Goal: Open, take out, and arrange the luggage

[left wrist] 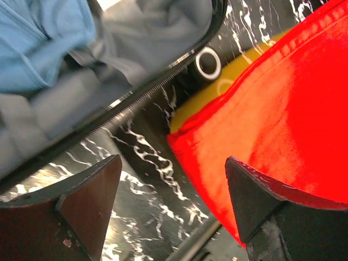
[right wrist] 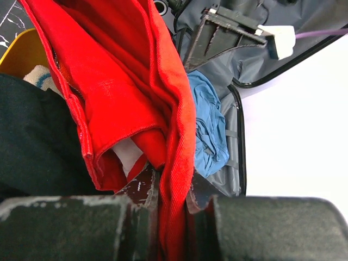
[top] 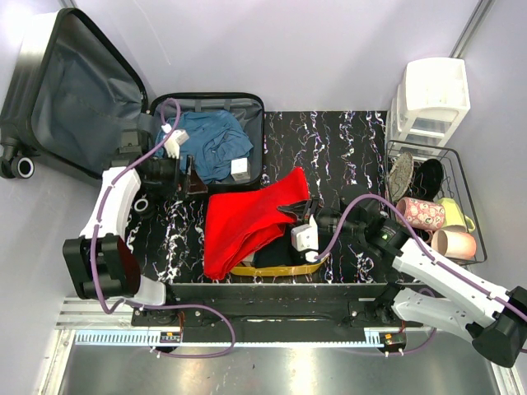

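The black suitcase [top: 99, 107] lies open at the back left, lid against the wall, with a blue garment [top: 214, 144] and a small white item [top: 240, 169] in its grey-lined tray. My right gripper [top: 296, 210] is shut on a red garment [top: 247, 218] and holds it over the yellow bin [top: 280, 267]; the wrist view shows the red cloth [right wrist: 174, 163] pinched between the fingers. My left gripper [top: 188, 174] is open and empty beside the suitcase's front edge; its wrist view shows the suitcase rim [left wrist: 136, 100] and the red garment [left wrist: 283, 109].
A wire basket [top: 449, 197] at the right holds dishes and mugs. A white organizer [top: 432, 99] stands behind it. Dark clothing [right wrist: 32, 141] lies in the yellow bin [right wrist: 19, 57]. The black marbled mat [top: 338, 152] covers the table.
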